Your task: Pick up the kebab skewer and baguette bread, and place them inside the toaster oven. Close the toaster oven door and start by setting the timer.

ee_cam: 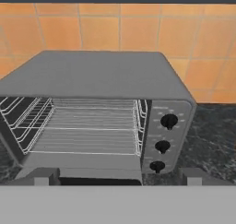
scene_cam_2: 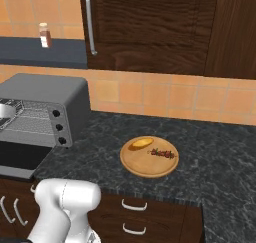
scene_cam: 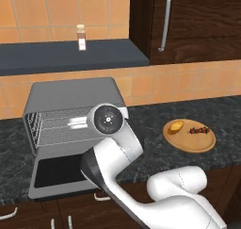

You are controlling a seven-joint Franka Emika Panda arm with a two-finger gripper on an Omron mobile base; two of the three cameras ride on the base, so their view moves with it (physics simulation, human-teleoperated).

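The toaster oven (ee_cam: 101, 73) stands grey and boxy on the dark counter, with its wire rack (ee_cam: 87, 135) bare. Three black knobs (ee_cam: 162, 147) run down its right panel. The toaster oven door (scene_cam: 56, 171) hangs open and lies flat toward me. My gripper (ee_cam: 117, 176) hovers in front of the oven mouth, open wide and holding nothing, with its fingertips (ee_cam: 41, 176) far apart. To the right of the oven (scene_cam_2: 45, 87), a round wooden board (scene_cam_2: 147, 168) carries the baguette bread (scene_cam_2: 141, 143) and the kebab skewer (scene_cam_2: 162, 153) side by side. Both lie well away from the gripper.
A spice bottle (scene_cam: 81, 37) stands on the dark shelf (scene_cam: 70, 56) above the oven. A dark wood cabinet with a long metal handle (scene_cam: 164, 20) hangs at the upper right. Black stone counter (scene_cam_2: 220, 152) stretches right of the board, with drawers (scene_cam_2: 132, 205) below.
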